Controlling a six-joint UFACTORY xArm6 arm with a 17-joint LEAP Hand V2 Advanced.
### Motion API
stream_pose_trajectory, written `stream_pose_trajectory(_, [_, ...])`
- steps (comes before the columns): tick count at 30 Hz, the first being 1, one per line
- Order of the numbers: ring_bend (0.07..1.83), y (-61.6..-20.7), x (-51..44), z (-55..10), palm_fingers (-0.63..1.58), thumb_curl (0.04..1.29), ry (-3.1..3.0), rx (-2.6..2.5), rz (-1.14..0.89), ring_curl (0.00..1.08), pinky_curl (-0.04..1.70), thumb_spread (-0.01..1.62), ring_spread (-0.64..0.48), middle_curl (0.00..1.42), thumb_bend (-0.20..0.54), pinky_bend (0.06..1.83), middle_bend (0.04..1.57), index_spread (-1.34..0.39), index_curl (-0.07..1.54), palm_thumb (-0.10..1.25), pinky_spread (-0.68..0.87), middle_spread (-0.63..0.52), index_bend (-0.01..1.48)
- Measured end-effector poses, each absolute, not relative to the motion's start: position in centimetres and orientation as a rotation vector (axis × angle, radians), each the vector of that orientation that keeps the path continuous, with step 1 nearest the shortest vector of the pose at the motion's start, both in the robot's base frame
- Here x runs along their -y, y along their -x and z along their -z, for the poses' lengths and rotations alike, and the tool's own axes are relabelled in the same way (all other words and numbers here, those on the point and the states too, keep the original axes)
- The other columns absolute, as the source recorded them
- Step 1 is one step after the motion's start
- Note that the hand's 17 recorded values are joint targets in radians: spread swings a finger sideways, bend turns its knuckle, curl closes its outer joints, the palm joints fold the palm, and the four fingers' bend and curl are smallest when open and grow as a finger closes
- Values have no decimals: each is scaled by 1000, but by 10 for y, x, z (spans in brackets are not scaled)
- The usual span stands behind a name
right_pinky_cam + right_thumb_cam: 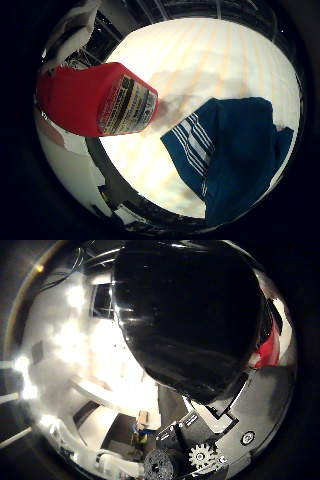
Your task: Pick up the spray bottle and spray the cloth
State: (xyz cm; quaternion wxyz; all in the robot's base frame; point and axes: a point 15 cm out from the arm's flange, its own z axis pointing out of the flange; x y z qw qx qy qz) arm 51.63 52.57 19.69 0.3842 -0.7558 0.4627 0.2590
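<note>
The red spray bottle (75, 100), with a printed label on its side, fills much of the little finger side view and sits close to my palm. It hangs tilted above the white table (200, 55) and casts a soft shadow there. A glossy black part of my hand takes up most of the thumb side view, with a strip of red beside it. My right hand (210, 440) shows as black, white and geared parts curled against the bottle. A dark blue cloth (235, 150) with white stripes lies crumpled on the table beside and below the bottle's base.
The table's dark edge (107, 175) runs under the bottle, with pale floor beyond it. Past the black part of my hand are white walls and furniture of the room (100, 390).
</note>
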Motion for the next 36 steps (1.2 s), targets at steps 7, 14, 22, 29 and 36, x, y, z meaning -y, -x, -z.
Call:
stream_pose_trajectory(7, [1429,-517,-522,-189,1116,1011,1940,-1214,-661,779,1430,292,-208,801,-19,1026,1388,-268,936,1059,-139,-133,1115])
stream_pose_trajectory(14, [1421,-520,-520,-188,1111,989,1934,-1221,-648,777,1443,397,-209,800,-27,1058,1383,-268,935,1004,-139,-141,1108])
stream_pose_trajectory(22, [1301,-523,-516,-181,897,871,1943,-1219,-640,671,1138,553,-210,715,-44,1067,1121,-334,880,836,-252,-149,668])
stream_pose_trajectory(29, [944,-509,-511,-172,54,659,2028,-1178,-677,515,967,980,-39,572,-33,837,701,-326,772,700,-2,-48,426])
stream_pose_trajectory(36, [621,-508,-506,-166,-8,473,2062,-1169,-668,333,689,1054,195,391,-31,594,386,-218,548,607,450,123,253])
